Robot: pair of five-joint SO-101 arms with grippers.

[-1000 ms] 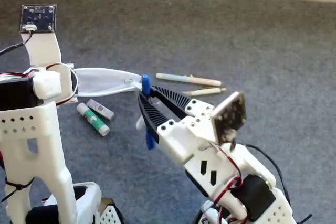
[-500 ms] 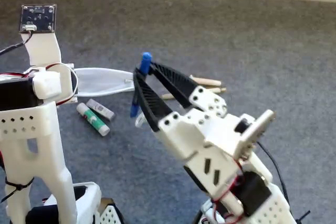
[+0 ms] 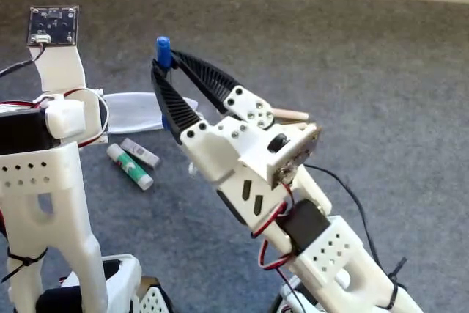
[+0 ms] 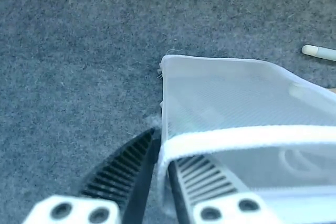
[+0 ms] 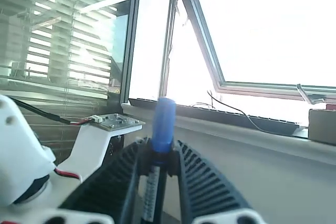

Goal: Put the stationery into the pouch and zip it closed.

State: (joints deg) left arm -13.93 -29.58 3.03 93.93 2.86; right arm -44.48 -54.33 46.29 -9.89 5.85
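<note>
The right gripper [image 3: 164, 65] was shut tight on the blue pen [image 3: 163, 50]. It held the pen up in the air, standing almost straight, with the cap on top. The pen was up above the right end of the pouch [image 3: 135, 111]. From the right wrist, the blue pen [image 5: 162, 124] sat squeezed between the black fingers of the right gripper [image 5: 160, 162].

The white pouch [image 4: 226, 100] hung in the air above the grey table [image 3: 381, 71], at the far left. The left gripper [image 4: 160, 141] was pinched on the pouch's rim at one corner.

A green glue stick [image 3: 130, 166] and a little tube [image 3: 139, 152] lay just near of the pouch. A pencil [image 3: 290, 113] lay to the right, partly behind the arm.

The step looked like putting the pen in. To do it well, the right arm should tip the pen down so it lay the same way as the pouch. The low end should go to the mouth first. The left gripper should hold the rim up so the mouth gaped. The pen should slide most of the way in before the fingers let go. Going slowly would keep the pen from catching on the mesh.
</note>
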